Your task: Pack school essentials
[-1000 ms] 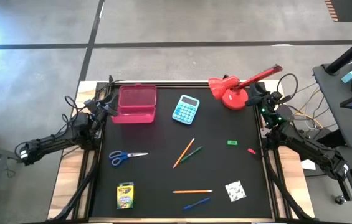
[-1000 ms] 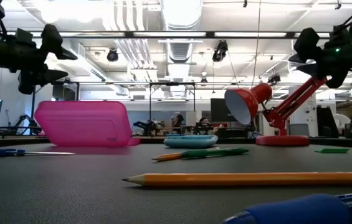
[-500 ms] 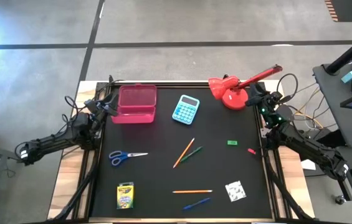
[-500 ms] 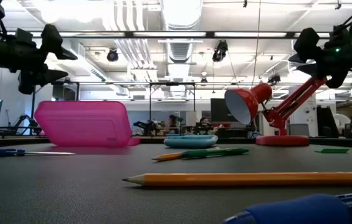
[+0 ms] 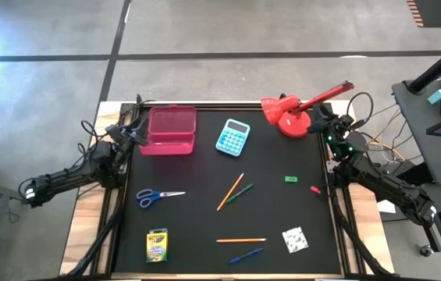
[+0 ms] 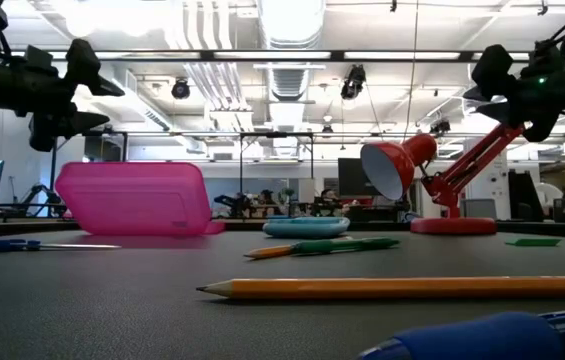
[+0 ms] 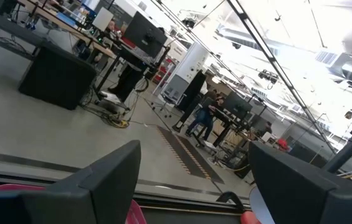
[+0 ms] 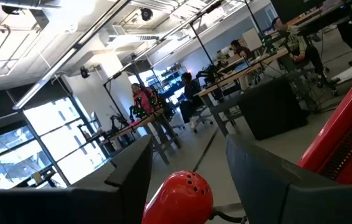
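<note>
Blue-handled scissors (image 5: 158, 197), orange and green pencils (image 5: 234, 191), an orange pencil (image 5: 241, 240), a blue pen (image 5: 246, 254), a yellow-green crayon box (image 5: 157, 245), a white patterned square (image 5: 294, 239) and tiny green (image 5: 290, 179) and pink (image 5: 315, 189) bits lie flat on the black mat. My left gripper (image 5: 130, 129) is open and empty at the far left, beside the pink case (image 5: 172, 129). My right gripper (image 5: 319, 119) is open and empty at the far right, beside the red lamp (image 5: 294, 109).
A turquoise calculator (image 5: 233, 137) lies at the far middle. The pink case stands at the far left and the red long-armed lamp at the far right. People show in the room beyond the table. The mat's middle (image 5: 204, 168) holds an orange and a green pencil.
</note>
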